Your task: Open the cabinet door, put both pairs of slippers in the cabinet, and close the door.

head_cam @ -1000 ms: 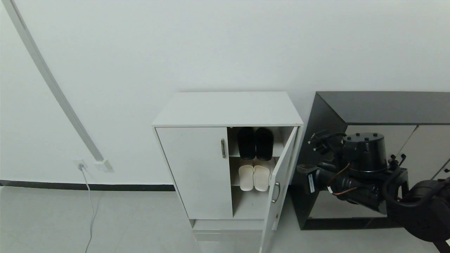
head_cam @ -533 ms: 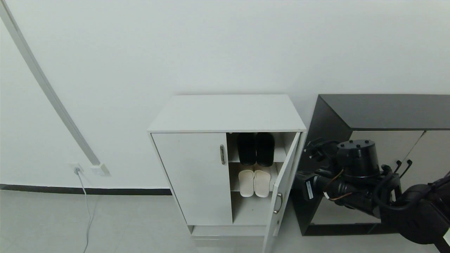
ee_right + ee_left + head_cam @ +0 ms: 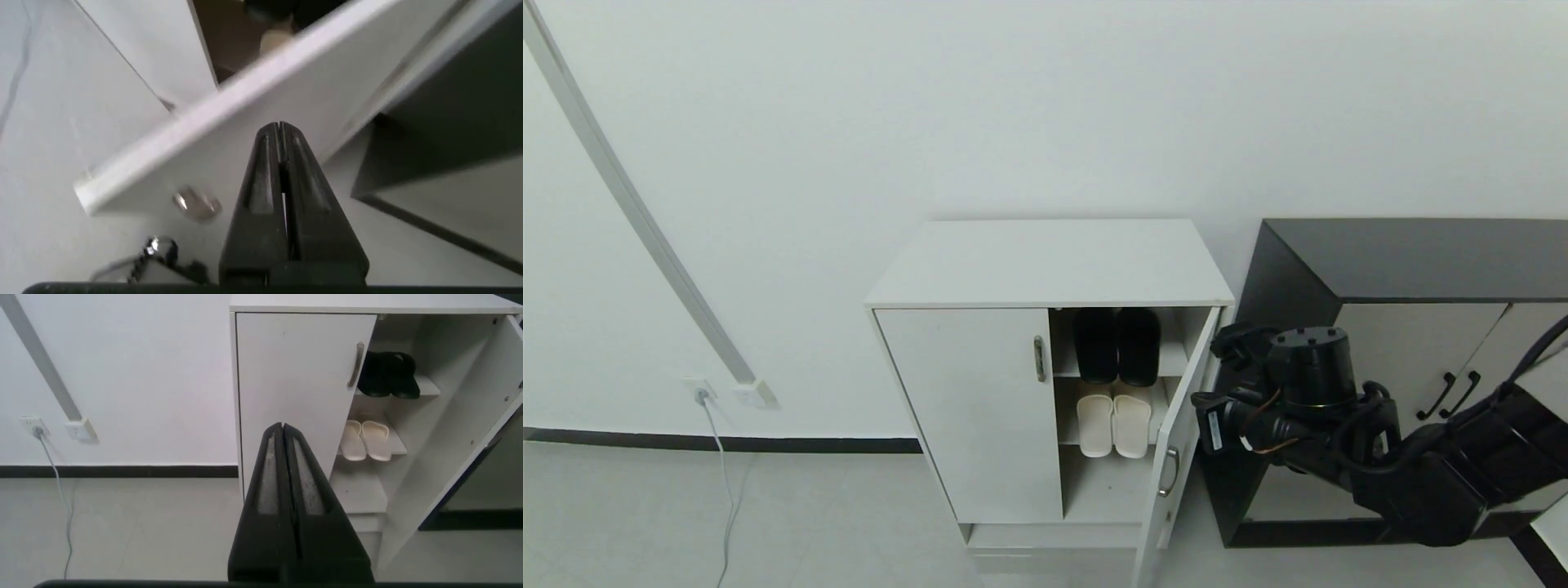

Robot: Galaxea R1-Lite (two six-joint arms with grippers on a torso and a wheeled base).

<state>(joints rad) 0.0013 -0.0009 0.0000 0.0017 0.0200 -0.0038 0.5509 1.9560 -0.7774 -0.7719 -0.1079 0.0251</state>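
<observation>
right gripper [image 3: 280, 131]: fingers pressed together, holding nothing. its tips point at the outer face of the open door [image 3: 270, 90], which lies just ahead of them; whether they touch it cannot be told. the door handle [image 3: 194, 202] sits below the tips, near the door's free edge.

left gripper [image 3: 282, 429]: likewise clenched and empty, held well back from the cabinet [image 3: 1045, 261], facing its shut left door [image 3: 298, 384].

step in hand, as judged: the last one. both pairs are shelved and only the door [image 3: 1176, 425] is not yet shut. the next move calls for a sideways push on the outer face, away from the right gripper and toward the cabinet front, until the panel meets the left door's edge.

door: long axis vertical, hinged on the cabinet's right side, free edge pointing out toward the robot, handle [image 3: 1168, 472] high on that edge.

slippers, beyond the door from the right gripper: black slippers [image 3: 1116, 345] on the upper shelf, white slippers [image 3: 1112, 420] on the shelf below. each pair lies side by side, long axes running from front to back; which end is the toe cannot be told.
</observation>
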